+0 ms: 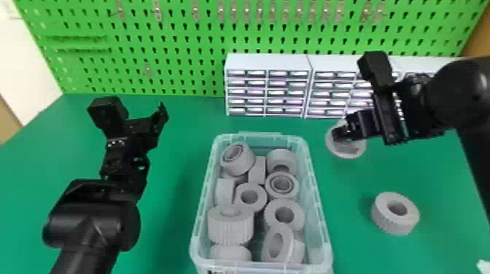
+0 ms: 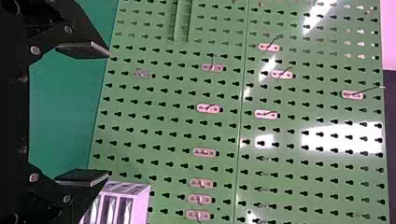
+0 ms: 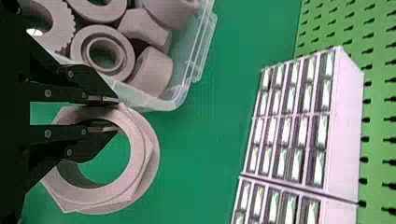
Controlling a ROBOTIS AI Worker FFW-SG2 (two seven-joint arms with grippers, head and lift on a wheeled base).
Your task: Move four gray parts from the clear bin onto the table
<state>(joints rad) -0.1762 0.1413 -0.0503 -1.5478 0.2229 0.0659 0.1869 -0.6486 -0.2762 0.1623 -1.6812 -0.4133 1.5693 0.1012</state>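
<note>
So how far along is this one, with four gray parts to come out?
One looks done: a ribbed gray ring lies on the table, right of the clear bin. A second, a six-sided ring, is in the right gripper, pinched by its wall, outside the bin; I can't tell whether it touches the table. After that, two more seem left, with plenty still inside.

My black left arm and right arm have rounded housings, angular wrist blocks, and flat fingers on links with silvery screws.
</note>
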